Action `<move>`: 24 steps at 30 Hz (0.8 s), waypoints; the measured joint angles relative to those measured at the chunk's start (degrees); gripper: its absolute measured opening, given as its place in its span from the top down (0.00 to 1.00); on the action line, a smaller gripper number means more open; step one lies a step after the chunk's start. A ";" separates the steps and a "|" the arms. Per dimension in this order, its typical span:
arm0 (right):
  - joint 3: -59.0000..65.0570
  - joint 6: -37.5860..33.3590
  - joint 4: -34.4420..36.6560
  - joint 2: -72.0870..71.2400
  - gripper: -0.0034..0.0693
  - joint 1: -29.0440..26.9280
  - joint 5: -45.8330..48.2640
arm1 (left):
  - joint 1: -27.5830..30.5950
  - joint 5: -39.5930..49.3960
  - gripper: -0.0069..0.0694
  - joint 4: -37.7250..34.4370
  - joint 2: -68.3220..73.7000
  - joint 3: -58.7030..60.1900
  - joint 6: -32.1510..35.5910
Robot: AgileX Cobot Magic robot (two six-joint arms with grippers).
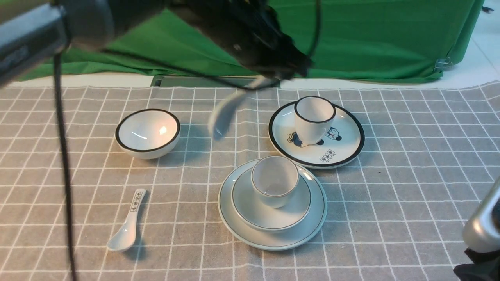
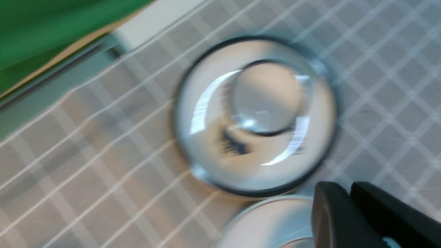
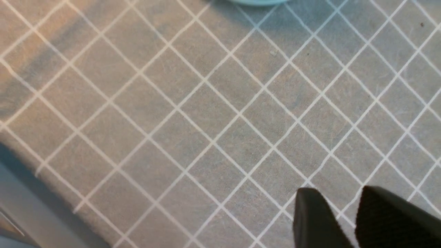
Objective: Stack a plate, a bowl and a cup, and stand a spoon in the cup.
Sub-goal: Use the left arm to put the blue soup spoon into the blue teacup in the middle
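On the table (image 1: 410,203), the plate (image 1: 318,207) is seen with the bowl (image 1: 273,218) set in it and the cup (image 1: 274,181) standing upright in the bowl. The stack is therefore judged complete, and only the spoon is left to be placed. The spoon (image 1: 224,115) is held by its handle end in the left gripper (image 1: 269,76), whose fingers are closed on it. It hangs tilted and blurred, bowl end down, above the table behind the stack and to its left, apart from the cup. The right gripper (image 3: 348,224) is seen over bare cloth, its fingers a narrow gap apart and nothing held.

For this step to be done well, the spoon's bowl end should be brought over the middle of the cup's mouth. Its tilt should be reduced so that the rim is not struck on the way down. The black-rimmed cup (image 1: 314,119) on the cartoon plate (image 1: 343,144) stands just behind the stack and is to be avoided as a wrong target. A slow descent is advised, since a cup standing loose in a shallow bowl could be tipped by a sideways push. Release is best made only once the bowl end rests on the cup's floor and the handle leans on the rim.
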 joint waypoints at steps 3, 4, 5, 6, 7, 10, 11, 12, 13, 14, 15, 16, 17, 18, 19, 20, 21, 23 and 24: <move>0.00 1.76 -0.04 -3.18 0.64 0.00 0.00 | -5.25 -23.61 0.88 -6.42 -6.34 18.20 6.43; 0.00 1.76 -0.04 -3.18 0.64 0.00 0.00 | -5.46 -24.85 0.88 -6.42 -6.56 18.20 6.43; 0.00 2.66 -0.04 -4.40 0.64 0.00 0.00 | -6.57 -34.43 0.88 -7.54 -7.83 24.08 7.56; 0.00 2.78 -0.04 -4.68 0.64 0.00 0.00 | -6.65 -34.43 0.88 -7.63 -7.93 24.72 7.56; 0.00 3.27 -0.04 -5.81 0.64 0.00 0.00 | -6.98 -44.38 0.88 -8.61 -8.54 30.45 5.78; 0.00 4.23 -0.04 -6.76 0.64 0.00 0.00 | -6.98 -52.22 0.88 -8.33 -8.60 34.53 2.14; 0.00 4.31 -0.04 -6.77 0.64 0.00 0.00 | -6.98 -52.22 0.88 -8.33 -8.60 34.80 2.14; 0.00 5.05 -0.04 -6.92 0.64 0.00 0.00 | -6.98 -55.97 0.88 -6.19 -8.55 36.21 -0.50; 0.00 5.40 -0.04 -6.92 0.64 0.00 0.00 | -6.98 -57.34 0.88 -3.57 -8.55 36.50 -3.51; 0.00 5.52 -0.04 -6.92 0.64 0.00 0.00 | -6.98 -58.78 0.88 -1.35 -8.62 36.56 -6.05; 0.00 5.71 0.02 -6.92 0.64 0.00 0.00 | -6.98 -60.05 0.88 1.85 -8.66 36.56 -8.98; 0.00 5.71 0.02 -6.92 0.64 0.00 0.00 | -6.98 -60.95 0.88 3.98 -8.78 36.56 -12.23; 0.00 5.71 0.06 -6.92 0.64 0.00 0.00 | -6.98 -62.43 0.88 7.92 -8.85 36.56 -16.66; 0.00 5.77 0.08 -6.92 0.64 0.00 0.00 | -6.98 -63.94 0.88 12.12 -8.92 36.56 -21.28; 0.00 5.76 0.08 -6.92 0.64 0.00 0.00 | -6.98 -64.76 0.88 13.87 -8.92 36.56 -23.12; 0.00 5.87 0.13 -6.92 0.64 0.00 0.00 | -6.98 -66.19 0.88 21.94 -8.92 36.56 -30.89; 0.00 6.02 0.13 -6.92 0.64 0.00 0.00 | -6.98 -66.60 0.88 25.36 -8.92 36.62 -33.87; 0.00 6.64 0.13 -6.92 0.64 0.00 0.00 | -6.98 -68.49 0.88 31.39 -8.86 37.47 -38.76; 0.00 6.87 0.13 -6.92 0.64 0.00 0.00 | -6.85 -70.19 0.88 33.35 -8.79 38.28 -40.25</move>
